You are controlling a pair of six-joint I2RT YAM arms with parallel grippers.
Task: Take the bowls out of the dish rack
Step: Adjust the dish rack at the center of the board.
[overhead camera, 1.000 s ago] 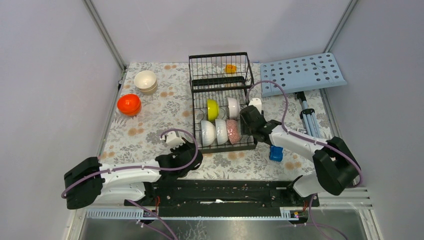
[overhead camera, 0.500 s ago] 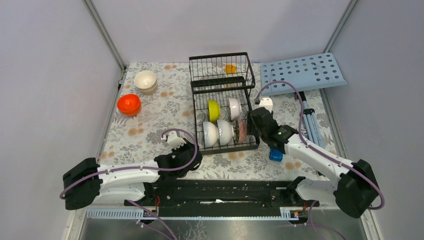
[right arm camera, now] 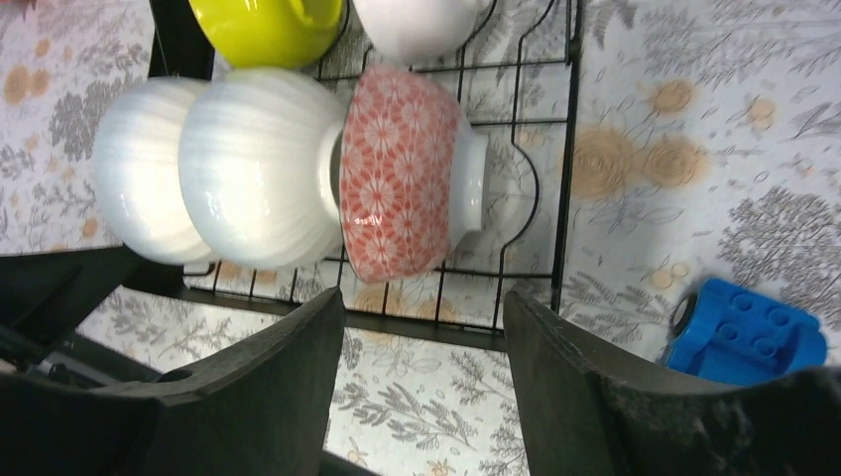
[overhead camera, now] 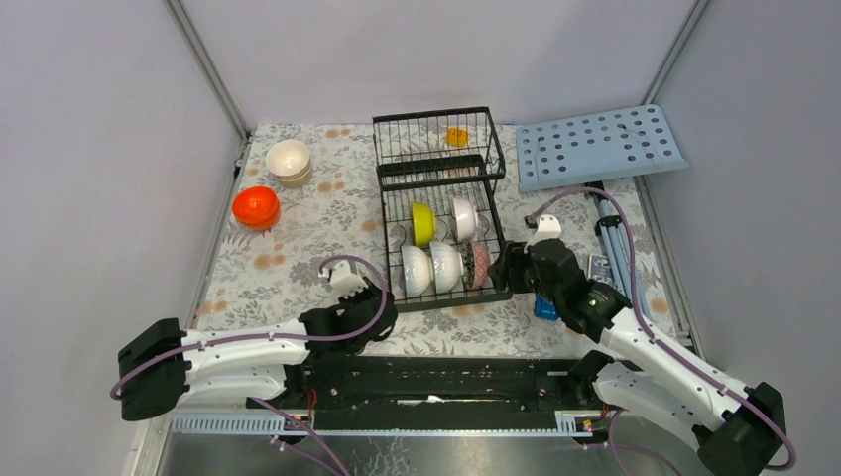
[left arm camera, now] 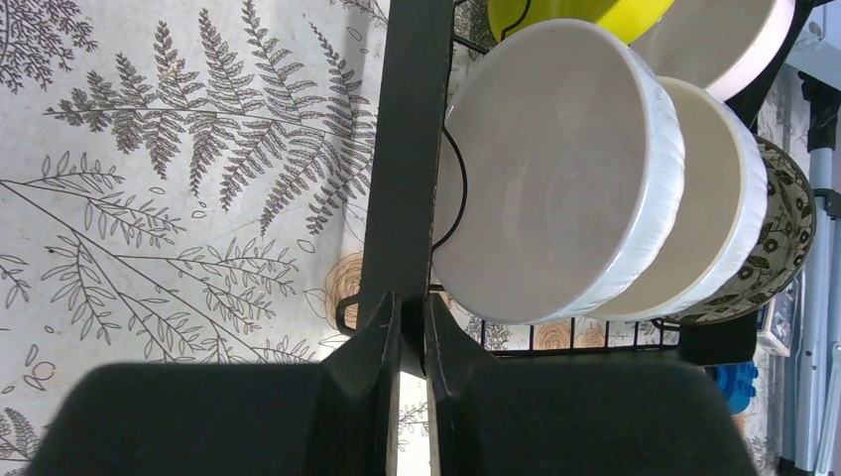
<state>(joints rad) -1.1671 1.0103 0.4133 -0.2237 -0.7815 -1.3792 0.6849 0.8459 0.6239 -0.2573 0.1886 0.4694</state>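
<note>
Right jaws gape empty before the pink-patterned bowl (right arm camera: 402, 169) (rightmost of its row) in the dish rack (overhead camera: 436, 169). Left jaws, nearly closed, sit at the rack's corner.

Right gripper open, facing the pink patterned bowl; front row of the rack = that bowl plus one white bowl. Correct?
Not quite. The front row has two white bowls beside the pink patterned bowl, not one; the right wrist view shows it. The right gripper is open and faces that bowl.
</note>
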